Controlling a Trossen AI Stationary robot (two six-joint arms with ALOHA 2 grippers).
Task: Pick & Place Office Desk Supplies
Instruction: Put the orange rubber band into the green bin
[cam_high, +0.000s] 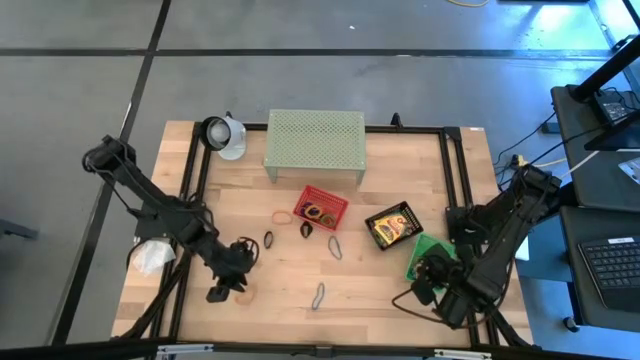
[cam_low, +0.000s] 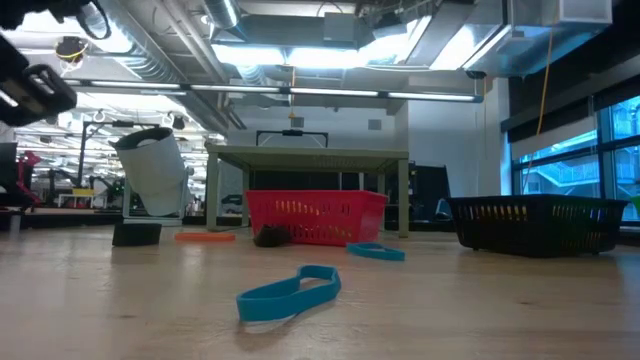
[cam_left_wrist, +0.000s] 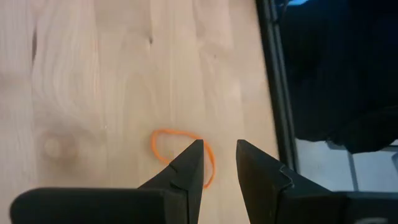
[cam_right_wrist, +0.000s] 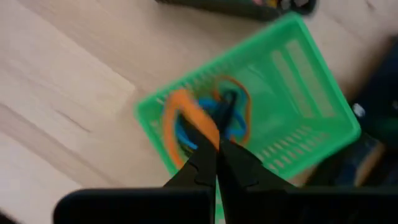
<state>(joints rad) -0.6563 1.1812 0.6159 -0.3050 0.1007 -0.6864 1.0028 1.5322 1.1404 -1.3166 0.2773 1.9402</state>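
An orange loop lies flat on the wood near the table's near left corner. My left gripper hangs open over it, slanting down, with one finger in front of part of the loop. In the high view this gripper stands just left of the loop. My right gripper is shut above the green basket at the near right, which holds orange and blue loops. A thin dark thing shows just past its fingertips. My right gripper points down over the green basket with its fingers together. The picture is blurred, so I cannot tell whether the thin dark thing is pinched at the fingertips or lies in the basket.
A red basket and a black basket with yellow boxes stand mid-table. The pale green shelf is at the far edge, beside a white cup. Loose loops lie between the baskets and the near edge. A black frame rail runs along the left edge.
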